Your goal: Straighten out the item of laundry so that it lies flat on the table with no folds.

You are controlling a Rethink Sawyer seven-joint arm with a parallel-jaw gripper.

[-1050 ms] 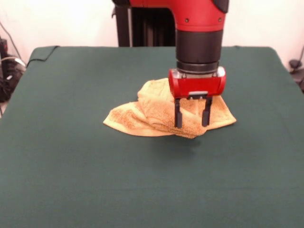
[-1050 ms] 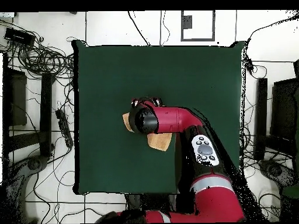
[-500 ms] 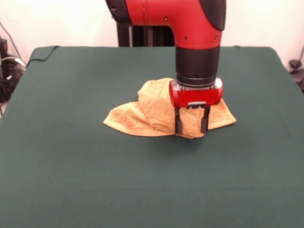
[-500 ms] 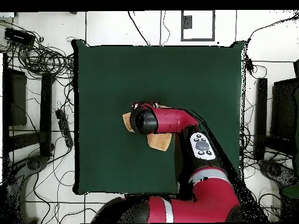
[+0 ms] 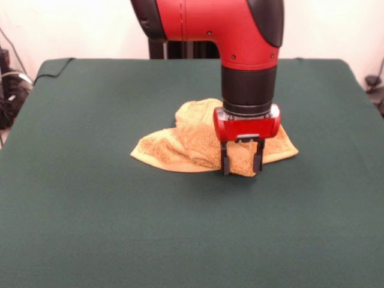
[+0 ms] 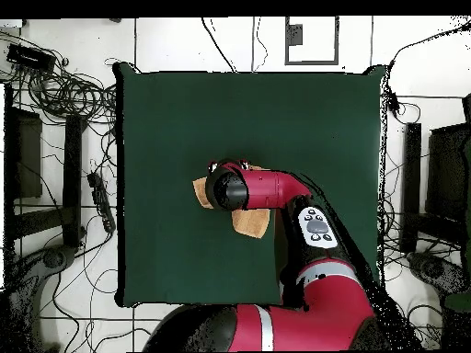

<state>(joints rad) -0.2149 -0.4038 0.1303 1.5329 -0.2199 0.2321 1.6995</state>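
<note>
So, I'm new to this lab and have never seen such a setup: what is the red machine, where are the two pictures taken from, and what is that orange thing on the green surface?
The red machine is a robot arm ending in a gripper, a two-fingered clamp. One picture looks across the table at the robot; the other looks straight down from above. On the green cloth lies a small orange-tan towel, crumpled and folded over itself rather than flat. In the front view the gripper's two dark fingers stand apart on either side of a raised fold at the towel's near edge. They are open, so nothing is gripped yet. From above, the arm hides most of the towel.
</note>
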